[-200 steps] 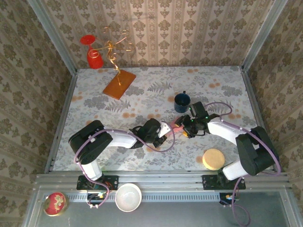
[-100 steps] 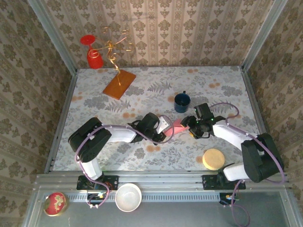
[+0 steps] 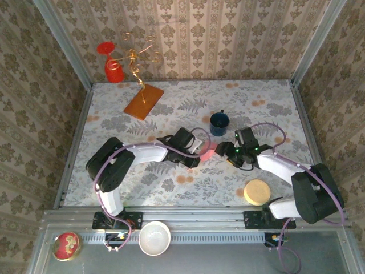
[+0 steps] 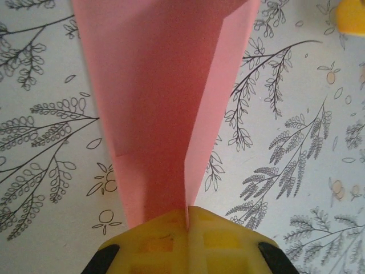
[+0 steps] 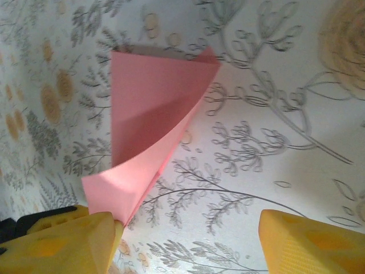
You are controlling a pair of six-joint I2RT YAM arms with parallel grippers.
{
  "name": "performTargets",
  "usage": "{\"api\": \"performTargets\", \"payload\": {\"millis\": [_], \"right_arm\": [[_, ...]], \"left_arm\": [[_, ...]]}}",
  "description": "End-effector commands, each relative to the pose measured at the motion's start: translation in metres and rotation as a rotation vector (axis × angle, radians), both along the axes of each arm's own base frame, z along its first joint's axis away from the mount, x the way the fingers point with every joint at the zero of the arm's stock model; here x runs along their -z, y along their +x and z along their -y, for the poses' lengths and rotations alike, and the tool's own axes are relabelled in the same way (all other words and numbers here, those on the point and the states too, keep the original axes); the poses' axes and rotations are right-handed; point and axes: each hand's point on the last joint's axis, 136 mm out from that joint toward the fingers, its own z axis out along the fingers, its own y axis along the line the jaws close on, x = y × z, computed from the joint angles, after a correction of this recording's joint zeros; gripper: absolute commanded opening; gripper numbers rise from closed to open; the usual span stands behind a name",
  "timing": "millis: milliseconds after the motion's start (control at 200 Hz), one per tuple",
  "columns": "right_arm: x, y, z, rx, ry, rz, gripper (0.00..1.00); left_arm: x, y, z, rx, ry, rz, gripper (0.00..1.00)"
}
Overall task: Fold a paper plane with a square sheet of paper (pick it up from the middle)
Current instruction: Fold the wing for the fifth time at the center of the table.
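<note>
moved: left gripper (image 3: 200, 152) has been shifted toward 1 o'clock over the last second; right gripper (image 3: 226, 153) has been backed off toward 3 o'clock.
left fingers (image 4: 165, 240): pressed together, clamped on the narrow end of the sheet of paper (image 3: 210, 151).
right fingers (image 5: 63, 242): spread apart, nothing gripped; a paper corner is seen just beside one pad.
sheet of paper: folded, between both grippers mid-table; blue mug (image 3: 219, 121) at its 12 o'clock.

Left arm (image 3: 142, 153), jaws shut; right arm (image 3: 276, 164), jaws apart; wrists close together
</note>
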Motion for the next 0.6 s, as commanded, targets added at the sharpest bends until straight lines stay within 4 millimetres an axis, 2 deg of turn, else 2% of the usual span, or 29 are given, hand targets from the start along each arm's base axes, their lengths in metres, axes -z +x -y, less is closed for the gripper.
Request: {"api": "performTargets", "payload": {"millis": [0,85,115,255,595], "right_arm": [[-0.003,-0.002,-0.017,-0.102,0.021,0.045,0.69],[-0.003,-0.004,-0.026,-0.144,0.018,0.048,0.68],[0.005,-0.005,-0.029,-0.16,0.009,0.022,0.68],[0.01,-0.004,-0.042,-0.203,0.014,0.007,0.66],[0.017,0.001,-0.058,-0.257,0.007,-0.011,0.63]], "left_arm": [[0.001,-0.005,-0.001,-0.063,-0.015,-0.136,0.01],[0.001,-0.002,-0.003,-0.105,-0.043,-0.181,0.01],[0.001,-0.002,-0.003,-0.115,-0.061,-0.189,0.01],[0.004,0.001,-0.007,-0.158,-0.109,-0.217,0.01],[0.015,-0.002,-0.012,-0.214,-0.139,-0.278,0.01]]}}
